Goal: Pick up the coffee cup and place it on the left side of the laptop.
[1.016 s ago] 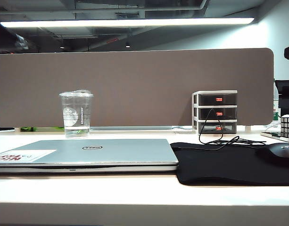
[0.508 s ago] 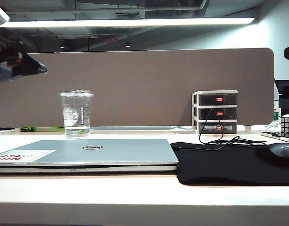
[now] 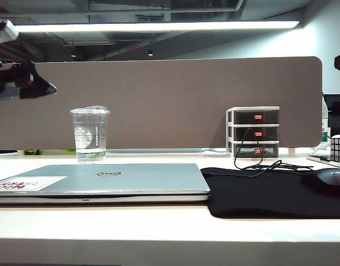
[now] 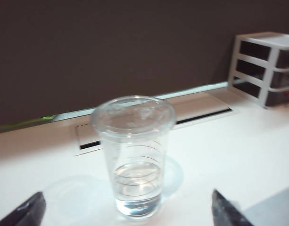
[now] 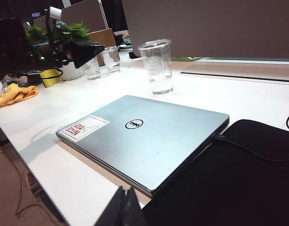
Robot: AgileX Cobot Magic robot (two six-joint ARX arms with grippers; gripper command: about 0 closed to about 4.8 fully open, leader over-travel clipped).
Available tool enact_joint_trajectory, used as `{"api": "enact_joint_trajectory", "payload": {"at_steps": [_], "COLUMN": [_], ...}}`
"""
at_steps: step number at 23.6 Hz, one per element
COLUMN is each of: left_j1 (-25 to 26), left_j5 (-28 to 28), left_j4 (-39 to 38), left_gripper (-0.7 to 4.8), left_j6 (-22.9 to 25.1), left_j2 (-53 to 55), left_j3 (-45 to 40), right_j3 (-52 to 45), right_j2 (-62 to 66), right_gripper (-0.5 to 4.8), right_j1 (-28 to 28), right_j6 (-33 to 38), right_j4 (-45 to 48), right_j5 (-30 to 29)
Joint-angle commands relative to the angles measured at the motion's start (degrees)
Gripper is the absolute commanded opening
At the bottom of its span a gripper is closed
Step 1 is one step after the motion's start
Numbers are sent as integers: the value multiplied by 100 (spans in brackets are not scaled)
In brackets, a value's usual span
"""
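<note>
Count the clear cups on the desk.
3: the coffee cup behind the laptop, and two smaller cups further along near the plant. Others may be hidden behind the left arm.

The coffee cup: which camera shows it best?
The left wrist view: the coffee cup fills the middle, showing lid and water, between the open left pincer tips. The exterior view shows its logo, smaller. The right wrist view shows it behind the laptop.

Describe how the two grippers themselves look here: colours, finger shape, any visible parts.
The left gripper is black and angular with a pale block on top; its fingertips are dark grey tapered wedges. The right gripper shows only as dark, thin pointed fingers.
</note>
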Motion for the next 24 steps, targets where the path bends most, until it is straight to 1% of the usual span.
{"api": "enact_joint_trajectory", "payload": {"at_steps": [1, 4, 6, 11, 14, 20, 24], "left_j1": [87, 90, 87, 83, 83, 17, -31], "left_j5": [675, 717, 852, 863, 868, 1187, 1471], "left_j4": [33, 35, 28, 22, -24, -223, -227], "left_gripper": [479, 479, 479, 479, 479, 479, 479], "left_j6": [262, 260, 258, 219, 109, 92, 116], "left_j2": [354, 846, 1187, 1827, 2166, 2776, 3047], "left_j3": [229, 560, 859, 1578, 1943, 2599, 2820], "right_j3": [-26, -26, -26, -26, -26, -26, -26], "right_j2": [-4, -4, -4, -4, -4, -4, -4], "right_gripper": [-1, -1, -1, -1, -1, -1, -1], "right_j1": [2, 2, 2, 2, 2, 2, 2], "right_j6": [20, 20, 20, 20, 20, 17, 15], "right_j4": [55, 55, 50, 2, -76, -245, -245], "right_j5": [-15, -15, -15, -15, -15, -15, -11]}}
